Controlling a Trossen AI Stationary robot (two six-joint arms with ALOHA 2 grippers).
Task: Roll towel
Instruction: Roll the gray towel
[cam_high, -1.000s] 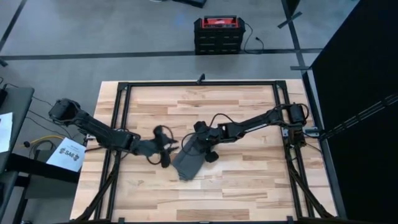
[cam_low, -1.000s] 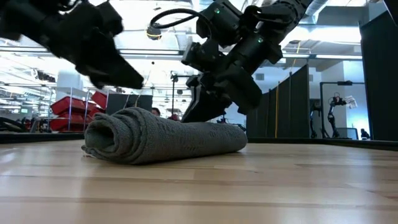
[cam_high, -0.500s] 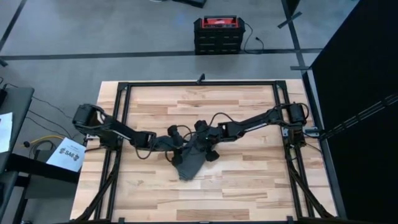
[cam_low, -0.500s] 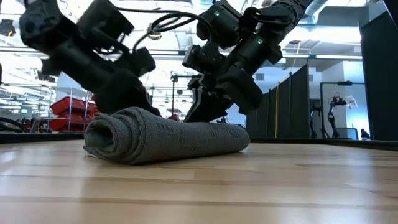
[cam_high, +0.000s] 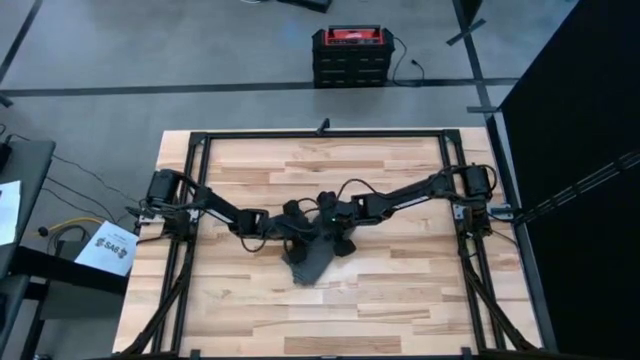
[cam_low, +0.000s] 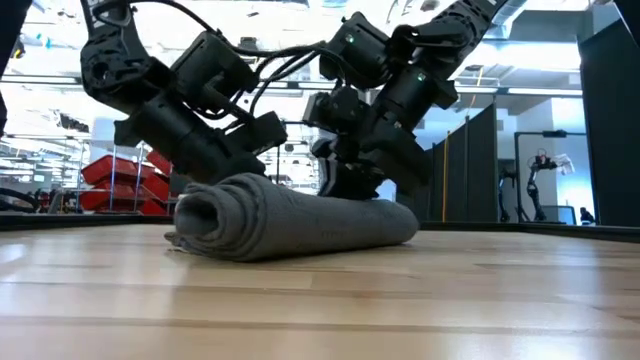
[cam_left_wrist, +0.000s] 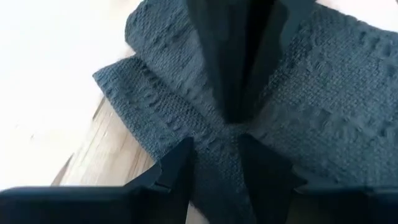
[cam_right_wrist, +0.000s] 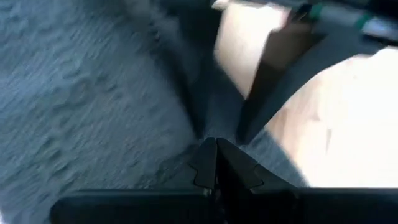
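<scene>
Wooden butcher-block table (cam_high: 400, 300) with a black frame around it, and behind its far edge sits a red-and-black stacked toolbox (cam_high: 349, 55) on the grey floor (lid looks shut, so can't tell what's in it). Near the middle of the table lies the towel (cam_low: 290, 220), dark grey, already rolled into a fat log with the spiral end facing the low camera. Both arms have crowded in on it. The left gripper (cam_left_wrist: 214, 165) is pressed down onto the towel with its fingers a bit apart, cloth showing between the tips, not really pinching anything. The right gripper (cam_right_wrist: 216, 163) is on the towel too, just beside the left one, tips clenched together; whether there's cloth caught in there, I can't tell. Compared with a second ago, the left arm has swung in a lot: it was off to the towel's left side and is now right on top of it, next to the right arm, which has barely moved. The roll has also slid a little sideways in the low view.
</scene>
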